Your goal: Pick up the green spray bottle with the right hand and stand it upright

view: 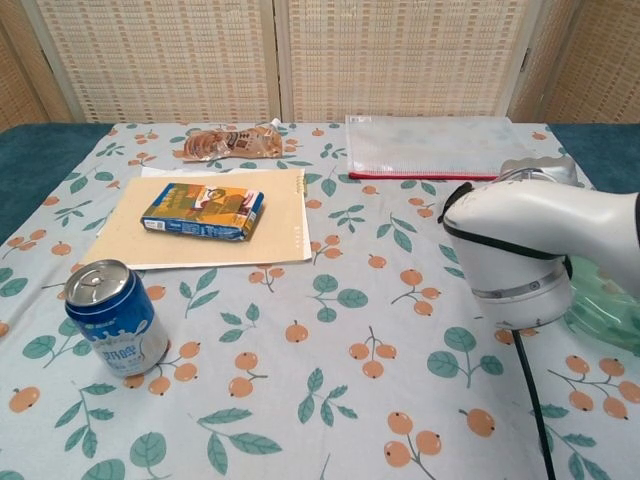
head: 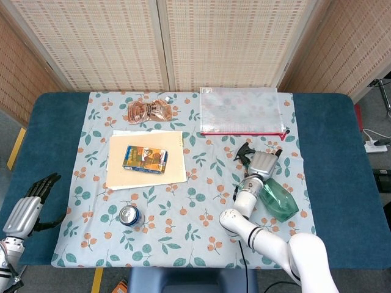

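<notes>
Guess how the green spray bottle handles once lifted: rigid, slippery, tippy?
The green spray bottle lies on its side; its translucent body looks like thin plastic, probably light and slightly squeezable. Smooth sides may slip. The black trigger head could make it top-heavy upright.

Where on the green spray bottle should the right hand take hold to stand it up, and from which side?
Probably around the neck and upper body, just below the black trigger head, coming down from above. The green spray bottle lies on its side, its wide base toward the table's near right edge. The right hand is already over that narrower part.
</notes>
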Tool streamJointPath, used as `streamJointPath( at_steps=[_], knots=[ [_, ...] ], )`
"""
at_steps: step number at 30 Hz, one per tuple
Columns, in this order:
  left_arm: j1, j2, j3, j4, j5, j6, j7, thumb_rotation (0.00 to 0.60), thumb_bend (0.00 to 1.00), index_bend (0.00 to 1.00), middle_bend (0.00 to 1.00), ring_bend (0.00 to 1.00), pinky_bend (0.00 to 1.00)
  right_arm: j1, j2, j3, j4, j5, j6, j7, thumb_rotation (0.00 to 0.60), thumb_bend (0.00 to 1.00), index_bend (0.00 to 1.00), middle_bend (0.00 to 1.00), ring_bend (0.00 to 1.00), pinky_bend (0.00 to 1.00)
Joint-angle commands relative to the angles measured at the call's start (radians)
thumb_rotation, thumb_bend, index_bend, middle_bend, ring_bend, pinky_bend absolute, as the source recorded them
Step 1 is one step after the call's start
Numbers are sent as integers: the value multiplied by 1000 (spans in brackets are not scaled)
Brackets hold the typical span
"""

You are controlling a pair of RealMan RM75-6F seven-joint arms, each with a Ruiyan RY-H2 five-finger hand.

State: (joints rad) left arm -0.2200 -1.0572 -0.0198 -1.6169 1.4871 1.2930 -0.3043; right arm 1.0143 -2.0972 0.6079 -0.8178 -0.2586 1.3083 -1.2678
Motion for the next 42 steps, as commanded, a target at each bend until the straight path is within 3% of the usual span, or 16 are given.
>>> streamJointPath(
  at_steps=[1, 9, 17, 23, 24, 25, 27, 28, 31, 36, 42],
  knots=[
    [0, 0, 0, 0, 0, 0, 0, 600, 248, 0, 0, 0, 0, -5, -4, 0, 4, -11, -5, 6, 600, 0, 688, 603, 358, 105],
    [-3, 1, 0, -1, -4, -8, -1, 600, 250, 0, 0, 0, 0, 12, 44, 48, -107, -37, 35, 3, 600, 11, 701, 611, 360, 105],
    [-4, 5, -1, -9, -10, -14, -8, 600, 247, 0, 0, 0, 0, -16, 170, 108, -445, -157, 129, 160, 600, 52, 746, 641, 381, 142],
    [-5, 5, -1, -8, -9, -15, -10, 600, 248, 0, 0, 0, 0, -61, 240, 91, -653, -248, 171, 244, 600, 58, 781, 670, 405, 174],
    [-4, 5, -3, -9, -8, -11, -12, 600, 248, 0, 0, 0, 0, -86, 275, 67, -742, -337, 162, 318, 600, 59, 783, 674, 408, 183],
    [-2, 3, -2, -9, -6, -6, -10, 600, 249, 0, 0, 0, 0, -153, 323, -11, -823, -515, 124, 491, 600, 59, 784, 675, 409, 189],
    [-2, 2, -2, -9, -4, -3, -6, 600, 249, 0, 0, 0, 0, -221, 368, -116, -802, -755, 107, 721, 600, 58, 790, 682, 418, 211],
    [-1, 1, -2, -9, -4, -2, -3, 600, 249, 0, 0, 0, 0, -251, 377, -172, -757, -889, 107, 896, 600, 57, 793, 684, 418, 216],
    [0, -1, -3, -10, -9, -1, 3, 600, 248, 0, 0, 0, 0, -301, 371, -262, -613, -1102, 153, 1271, 600, 55, 795, 685, 408, 214],
    [1, -4, -6, -9, -17, -1, 17, 600, 248, 0, 0, 0, 0, -324, 274, -296, -398, -1236, 282, 1594, 600, 55, 781, 685, 399, 214],
    [3, -12, -12, -7, -31, 0, 28, 600, 249, 0, 0, 0, 0, -366, 188, -289, -317, -1253, 390, 1851, 600, 51, 748, 685, 380, 214]
  ],
)
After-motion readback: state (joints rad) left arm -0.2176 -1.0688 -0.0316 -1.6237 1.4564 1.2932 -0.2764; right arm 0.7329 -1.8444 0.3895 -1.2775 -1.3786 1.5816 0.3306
